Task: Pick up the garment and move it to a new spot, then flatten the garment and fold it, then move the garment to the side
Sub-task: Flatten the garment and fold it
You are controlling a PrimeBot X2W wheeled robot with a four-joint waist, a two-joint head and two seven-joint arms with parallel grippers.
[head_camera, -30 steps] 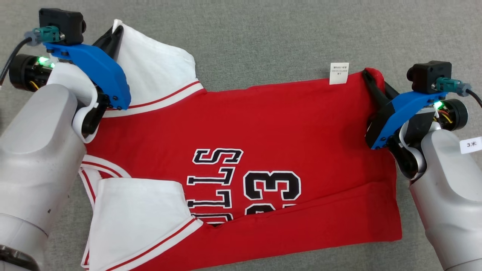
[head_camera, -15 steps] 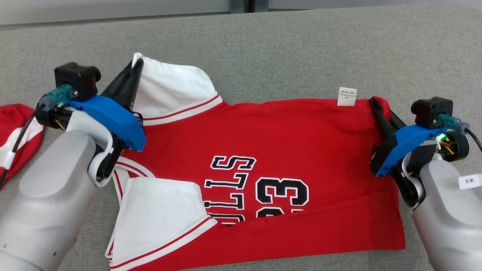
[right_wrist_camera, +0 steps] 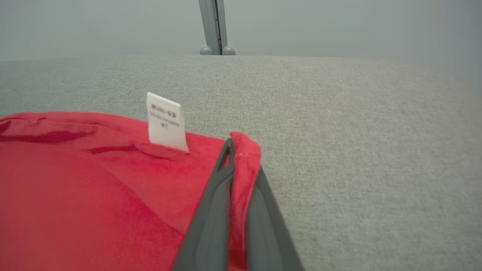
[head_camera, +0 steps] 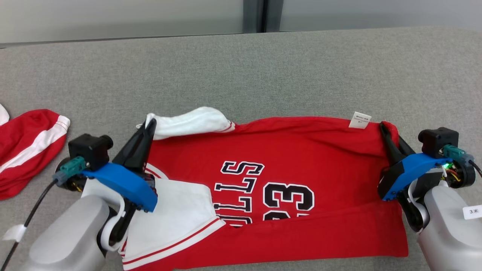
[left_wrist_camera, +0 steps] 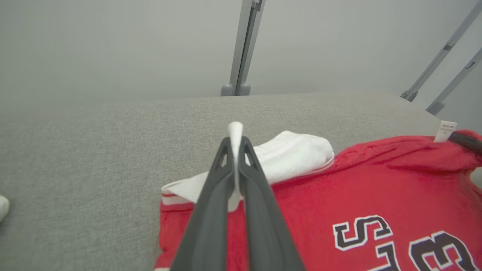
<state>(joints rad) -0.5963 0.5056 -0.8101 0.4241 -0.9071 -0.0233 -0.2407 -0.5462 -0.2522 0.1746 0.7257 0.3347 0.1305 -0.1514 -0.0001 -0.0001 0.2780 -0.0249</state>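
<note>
The garment [head_camera: 286,162] is a red jersey with white sleeves and black lettering, spread across the grey table with its near edge folded over. My left gripper [head_camera: 150,124] is shut on the tip of the far white sleeve [left_wrist_camera: 290,156], which is lifted off the table; in the left wrist view the white cloth sticks out between my left gripper [left_wrist_camera: 236,137] tips. My right gripper [head_camera: 384,126] is shut on the far red hem corner [right_wrist_camera: 244,150], close to a white care tag [right_wrist_camera: 165,122]. That corner is raised too.
A second red and white garment [head_camera: 26,143] lies at the table's left edge. Beyond the jersey runs a wide stretch of grey table [head_camera: 263,67], ending at a pale wall with a metal post [head_camera: 256,15].
The head camera has tilted up, showing the table's far edge. Both grippers have drawn the far edge of the garment up and toward me; the far sleeve now hangs bunched from the left gripper.
</note>
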